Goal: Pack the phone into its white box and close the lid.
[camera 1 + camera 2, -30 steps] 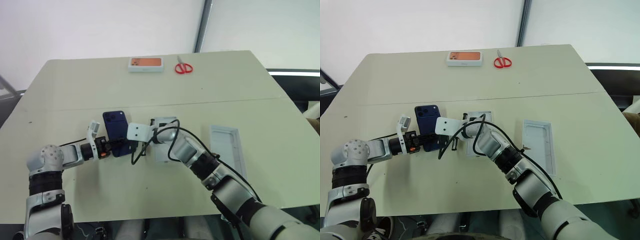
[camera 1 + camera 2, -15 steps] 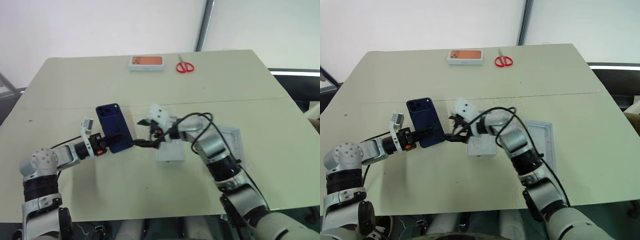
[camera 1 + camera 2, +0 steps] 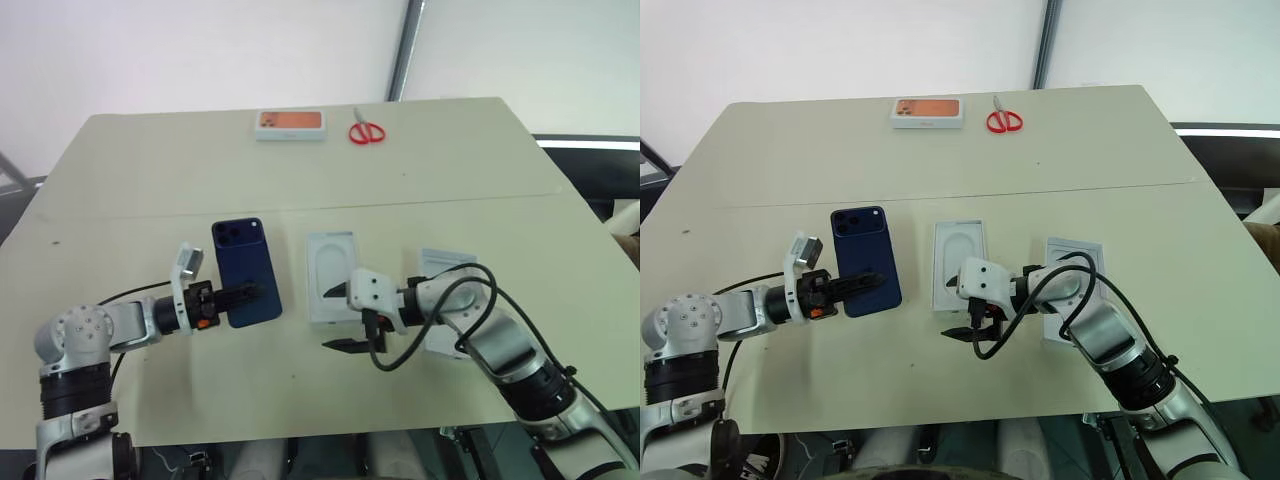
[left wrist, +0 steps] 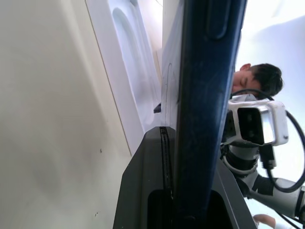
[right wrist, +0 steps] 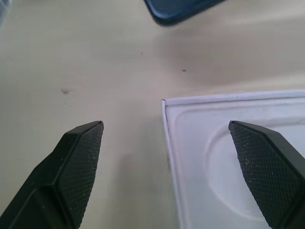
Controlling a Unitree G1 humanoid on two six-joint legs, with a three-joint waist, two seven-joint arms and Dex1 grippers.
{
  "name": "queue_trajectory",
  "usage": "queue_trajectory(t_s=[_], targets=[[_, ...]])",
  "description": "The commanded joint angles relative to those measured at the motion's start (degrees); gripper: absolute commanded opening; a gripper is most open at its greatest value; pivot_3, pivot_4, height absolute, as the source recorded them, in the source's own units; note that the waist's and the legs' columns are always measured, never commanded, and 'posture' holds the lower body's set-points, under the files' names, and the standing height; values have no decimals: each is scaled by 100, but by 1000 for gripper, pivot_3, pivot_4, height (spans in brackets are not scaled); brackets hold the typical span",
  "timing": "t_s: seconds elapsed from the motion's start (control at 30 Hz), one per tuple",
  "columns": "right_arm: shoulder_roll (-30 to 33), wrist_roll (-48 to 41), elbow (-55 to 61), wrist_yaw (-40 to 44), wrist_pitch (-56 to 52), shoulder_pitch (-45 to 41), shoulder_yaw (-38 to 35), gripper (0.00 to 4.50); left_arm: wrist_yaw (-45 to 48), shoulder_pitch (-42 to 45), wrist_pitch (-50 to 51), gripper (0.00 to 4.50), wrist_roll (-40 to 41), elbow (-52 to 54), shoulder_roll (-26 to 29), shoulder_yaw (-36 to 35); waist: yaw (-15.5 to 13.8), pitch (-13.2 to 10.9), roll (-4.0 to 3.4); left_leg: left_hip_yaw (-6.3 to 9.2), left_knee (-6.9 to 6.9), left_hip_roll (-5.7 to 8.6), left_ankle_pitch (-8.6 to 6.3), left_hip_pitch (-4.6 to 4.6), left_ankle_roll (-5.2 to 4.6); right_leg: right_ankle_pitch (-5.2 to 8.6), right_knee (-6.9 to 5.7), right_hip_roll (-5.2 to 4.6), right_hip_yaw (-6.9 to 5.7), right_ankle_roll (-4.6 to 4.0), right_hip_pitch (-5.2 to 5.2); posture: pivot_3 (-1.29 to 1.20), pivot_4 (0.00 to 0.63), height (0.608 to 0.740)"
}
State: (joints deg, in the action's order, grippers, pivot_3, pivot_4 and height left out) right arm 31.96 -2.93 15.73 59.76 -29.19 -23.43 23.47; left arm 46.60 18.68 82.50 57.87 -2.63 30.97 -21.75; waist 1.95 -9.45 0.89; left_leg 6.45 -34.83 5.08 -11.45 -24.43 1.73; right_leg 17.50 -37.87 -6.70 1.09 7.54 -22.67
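None of the packing shows as done: the phone is out of any box and no lid is on.

Left eye view: the left gripper is clamped on the left long side of the phone, holding it back-up just over the table. Just beside it lies a recessed white piece, empty. The right gripper hangs at that piece's near end, jaws wide apart and holding nothing. A second white piece lies partly under the right arm. Which of the two is box and which is lid I cannot tell. Left to do, I judge: set the phone in, then cover it.

Right eye view: the same layout, with the phone and the recessed piece apart.

Left wrist view: the phone sits edge-on between the black fingers, with the recessed piece past it.

Right wrist view: both fingers stand spread, one over bare table and one over a corner of the recessed piece. A corner of the phone lies beyond.

A second ago the right gripper was shut at the phone, next to the left one, with its arm over the recessed piece. Now it has let go and drawn back to the right, leaving the phone to the left gripper alone and the recessed piece uncovered.
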Motion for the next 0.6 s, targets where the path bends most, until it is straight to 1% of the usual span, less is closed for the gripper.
queue_trajectory(t_s=[0.03, 0.17, 0.27, 0.3, 0.33, 0.37, 0.5, 0.57, 0.6], targets=[[44, 205, -62, -152, 246, -97, 57, 4404, 335, 5, -411, 0, -51, -54, 123, 127, -74, 0, -1, 0, -2, 3, 0, 0, -1, 0, 0, -2, -1, 0, 0, 0, 150, 740], [223, 277, -139, -64, 337, -38, 98, 4404, 492, -29, -680, 0, -125, -218, 173, 252, -133, -1, 1, 2, -13, 2, -3, 0, -4, 0, 4, -5, -6, 0, -2, 0, 150, 740], [291, 228, -122, 6, 323, -5, 85, 3579, 525, -49, -739, 0, -107, -253, 182, 299, -134, -3, 3, 12, -18, 2, -4, 0, -6, 0, 12, -6, -16, -1, 1, 0, 150, 740], [300, 264, -145, -15, 357, -16, 89, 3182, 527, -64, -757, 0, -117, -240, 177, 322, -133, -3, 3, 12, -18, 3, -4, 0, -6, -1, 12, -6, -16, -1, 2, 0, 150, 740], [314, 273, -161, 10, 368, -26, 108, 2601, 520, -92, -795, 0, -149, -191, 174, 371, -130, -3, 3, 12, -18, 2, -4, 0, -6, -1, 12, -7, -17, 0, 2, 0, 150, 740], [286, 280, -203, -13, 363, -54, 107, 2134, 463, -99, -769, 0, -109, -145, 126, 353, -129, -3, 3, 13, -17, 2, -4, 0, -6, -1, 12, -7, -16, 0, 3, 0, 150, 740], [264, 248, -236, 21, 366, -72, 119, 2134, 401, -139, -815, 0, -104, 13, 119, 393, -126, -3, 3, 13, -17, 1, -4, 1, -6, -1, 12, -6, -16, 0, 14, 0, 150, 740], [280, 321, -277, 3, 409, -64, 168, 1693, 324, -116, -762, 0, -37, 33, 84, 340, -126, -3, 3, 13, -17, 1, -4, 0, -6, -1, 12, -6, -17, 0, 15, 0, 150, 740], [284, 338, -280, 3, 414, -58, 183, 1387, 291, -101, -710, 0, 18, 33, 64, 304, -125, -3, 4, 13, -17, 1, -4, 0, -6, -1, 12, -6, -16, 0, 16, 0, 150, 740]])
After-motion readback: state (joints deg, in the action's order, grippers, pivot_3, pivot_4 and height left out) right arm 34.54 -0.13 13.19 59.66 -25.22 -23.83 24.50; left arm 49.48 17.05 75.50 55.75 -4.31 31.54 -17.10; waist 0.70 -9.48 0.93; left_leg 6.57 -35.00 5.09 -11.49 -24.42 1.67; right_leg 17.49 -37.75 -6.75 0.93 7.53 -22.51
